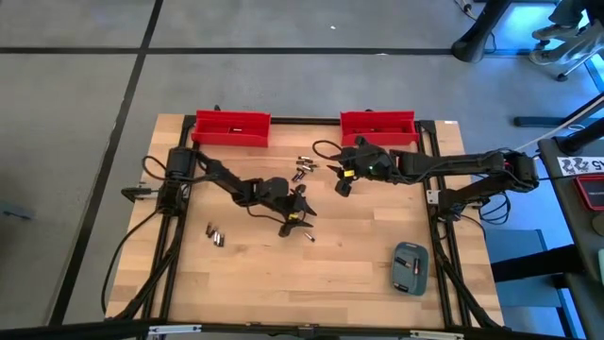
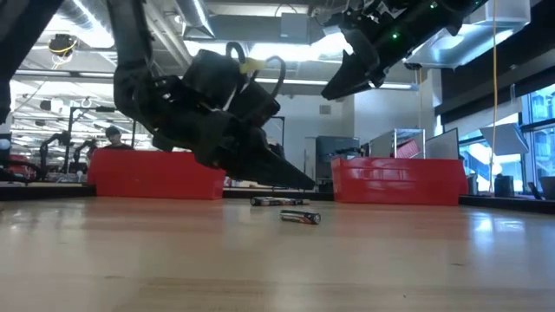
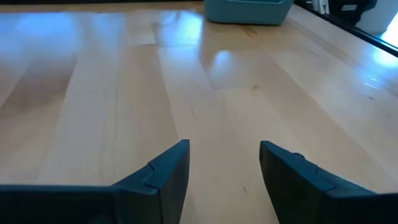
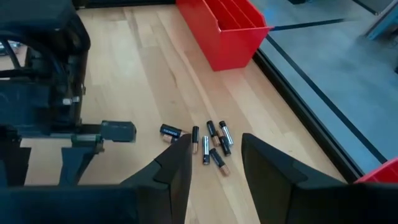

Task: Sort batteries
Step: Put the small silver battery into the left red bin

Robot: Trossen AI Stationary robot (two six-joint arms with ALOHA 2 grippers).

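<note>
Red bins (image 1: 231, 129) behind batteries (image 4: 209, 144); grey-blue case (image 1: 410, 268) (well apart).

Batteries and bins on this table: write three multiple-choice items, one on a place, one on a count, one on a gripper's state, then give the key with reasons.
1. Where does the grey-blue case lie?
A. between the red bins
B. near the table's front right corner
C. under the left arm

2. How many red bins stand at the far edge?
A. one
B. two
C. four

3. How is the left gripper?
A. open and empty
B. shut on a battery
C. shut on the case

Key: 1 B, the high view shows it alone there. 2 B, the left bin and the right bin. 3 A, bare wood shows between its fingers in the left wrist view.
</note>
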